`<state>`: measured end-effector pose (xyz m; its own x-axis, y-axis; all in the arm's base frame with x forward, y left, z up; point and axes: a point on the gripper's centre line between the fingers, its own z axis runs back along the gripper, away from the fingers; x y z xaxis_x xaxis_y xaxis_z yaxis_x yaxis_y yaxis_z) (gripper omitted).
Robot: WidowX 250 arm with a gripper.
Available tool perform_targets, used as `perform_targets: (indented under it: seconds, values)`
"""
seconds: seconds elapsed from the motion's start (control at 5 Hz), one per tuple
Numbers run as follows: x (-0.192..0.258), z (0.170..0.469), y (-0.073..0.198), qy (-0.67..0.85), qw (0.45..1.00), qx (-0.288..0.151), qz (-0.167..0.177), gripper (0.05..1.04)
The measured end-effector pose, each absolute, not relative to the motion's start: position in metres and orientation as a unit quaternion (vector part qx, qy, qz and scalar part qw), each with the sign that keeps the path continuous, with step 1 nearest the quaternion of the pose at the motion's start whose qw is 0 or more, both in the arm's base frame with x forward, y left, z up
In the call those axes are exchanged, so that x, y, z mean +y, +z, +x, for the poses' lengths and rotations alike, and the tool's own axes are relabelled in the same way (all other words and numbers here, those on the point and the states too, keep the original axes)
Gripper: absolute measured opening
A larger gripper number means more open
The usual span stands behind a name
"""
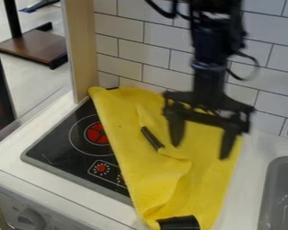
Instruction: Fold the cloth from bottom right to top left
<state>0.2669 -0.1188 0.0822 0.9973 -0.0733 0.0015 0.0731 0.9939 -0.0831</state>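
"Where are we in the fold?"

"At the start, I'd say. The desk [62, 186] carries the yellow cloth [212, 184], spread from near the back edge down towards the front edge, rumpled through the middle and partly over the stove [56, 148]. No clear diagonal fold is made."

"And the pincer [199, 152]?"

"It hangs over the cloth's right half, its two fingers well apart, nothing between them. Next it should go down to the bottom right corner, close on the fabric there, lift, and carry it towards the top left."

"What about edges and room?"

"The tiled wall [125, 56] bounds the back edge, and the upright panel [81, 45] stands just beside the cloth's top left corner, so the carry wants to finish short of both. The sink [268, 188] lies by the desk's right side, with a strip of bare desk between it and the cloth: fair room to come in from that side."

"Anything in the way?"

"A dark, rounded thing [179, 223] sits at the cloth's near end, by the front edge; it could pin or snag the corner. A short dark bar [151, 138] on the cloth's middle might roll or get wrapped in."
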Motion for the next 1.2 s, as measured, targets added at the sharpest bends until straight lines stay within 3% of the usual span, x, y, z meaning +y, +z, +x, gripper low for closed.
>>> perform_targets:
  seconds: [0.6, 1.2]
  values:
    - [-0.176, 0.230, 0.060, -0.214, 0.977, -0.002, -0.004, 1.000]
    - [-0.152, 0.201, 0.042, -0.227, 0.973, 0.035, 0.022, 1.000]
